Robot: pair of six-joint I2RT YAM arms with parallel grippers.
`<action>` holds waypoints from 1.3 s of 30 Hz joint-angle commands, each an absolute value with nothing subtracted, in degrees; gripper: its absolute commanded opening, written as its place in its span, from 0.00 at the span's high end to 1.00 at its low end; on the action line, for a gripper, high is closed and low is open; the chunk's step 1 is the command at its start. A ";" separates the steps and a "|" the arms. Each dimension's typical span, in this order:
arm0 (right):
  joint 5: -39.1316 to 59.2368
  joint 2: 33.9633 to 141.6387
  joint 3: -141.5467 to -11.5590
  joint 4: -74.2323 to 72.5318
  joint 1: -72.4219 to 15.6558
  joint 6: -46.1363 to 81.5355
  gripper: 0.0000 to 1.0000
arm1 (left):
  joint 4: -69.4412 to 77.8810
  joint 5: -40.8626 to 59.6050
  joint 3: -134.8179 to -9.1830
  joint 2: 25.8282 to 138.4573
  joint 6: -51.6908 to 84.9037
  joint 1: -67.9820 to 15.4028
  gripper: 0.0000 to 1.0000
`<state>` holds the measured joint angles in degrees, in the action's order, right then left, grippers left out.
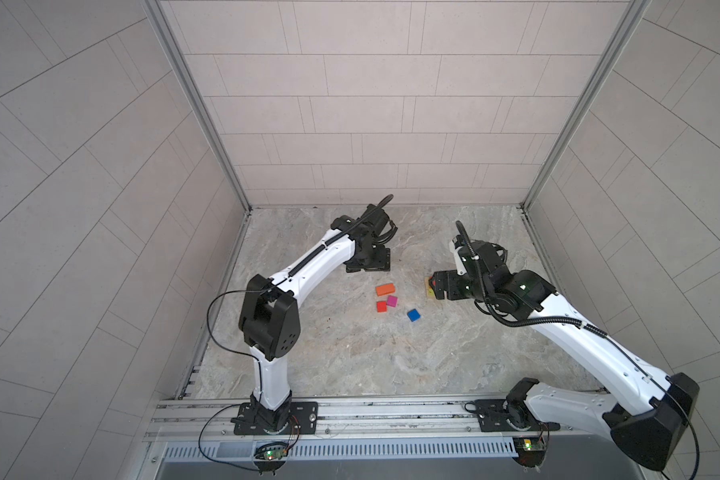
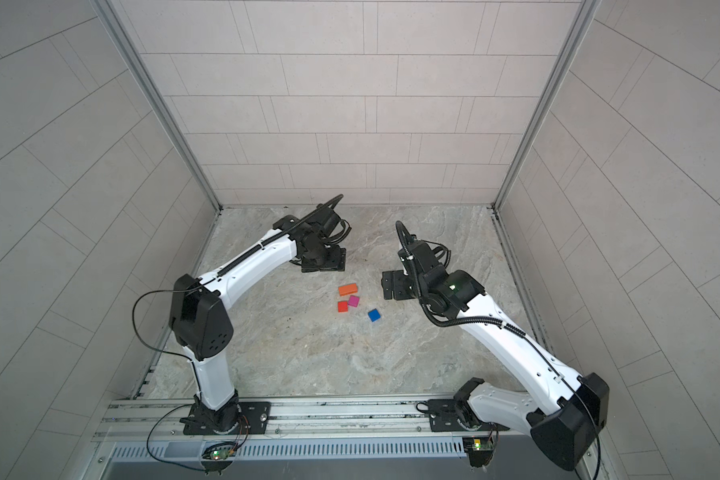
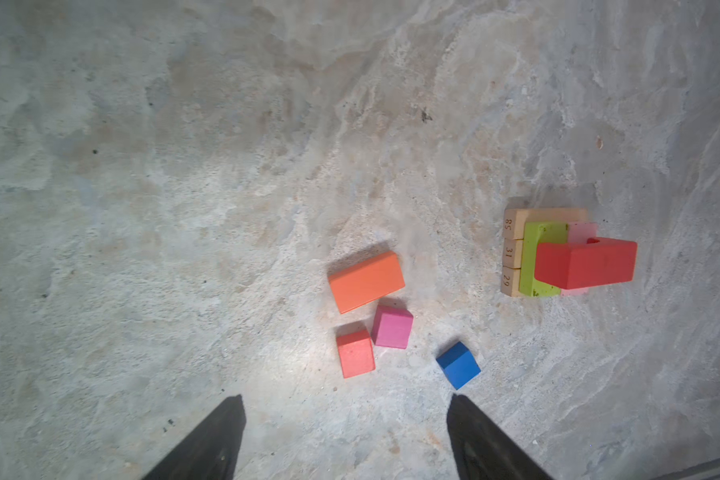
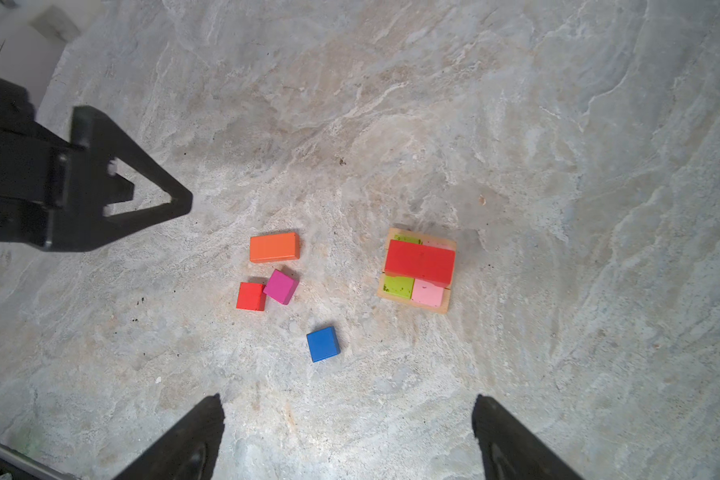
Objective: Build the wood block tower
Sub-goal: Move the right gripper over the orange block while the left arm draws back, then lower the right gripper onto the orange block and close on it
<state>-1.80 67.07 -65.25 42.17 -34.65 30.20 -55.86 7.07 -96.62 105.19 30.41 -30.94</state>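
I noted the wood block tower [image 4: 419,268] part-built on the table [image 4: 558,166], below the right gripper [image 4: 348,399]. The orange oblong [image 4: 274,247], red cube [image 4: 251,296], magenta cube [image 4: 280,286] and blue cube [image 4: 323,344] lay loose nearby. The left gripper [image 3: 345,399] and the right both had jaws apart, empty.

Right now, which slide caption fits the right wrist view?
Open right gripper overlooking half-built wooden block tower; loose: orange wooden oblong, red wooden cube, magenta wooden cube, blue wooden cube.
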 commanded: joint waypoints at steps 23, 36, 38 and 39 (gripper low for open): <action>-0.74 108.64 -89.42 41.53 -42.32 28.06 0.04 | -39.83 42.50 -67.92 83.09 21.84 -7.67 0.19; -0.43 117.69 -91.23 38.93 -41.31 24.72 0.13 | -37.97 42.96 -66.42 81.38 22.68 -5.31 0.19; 0.32 118.62 -91.53 38.51 -41.11 24.39 0.15 | -37.55 43.78 -66.15 81.58 22.84 -4.86 0.19; 0.56 119.19 -91.73 38.34 -41.05 24.35 0.15 | -37.27 44.42 -65.99 81.72 23.02 -4.79 0.19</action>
<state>0.08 117.30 -90.61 37.87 -41.41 25.50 -38.70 42.28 -66.74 82.50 22.65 -5.45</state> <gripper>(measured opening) 0.850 0.810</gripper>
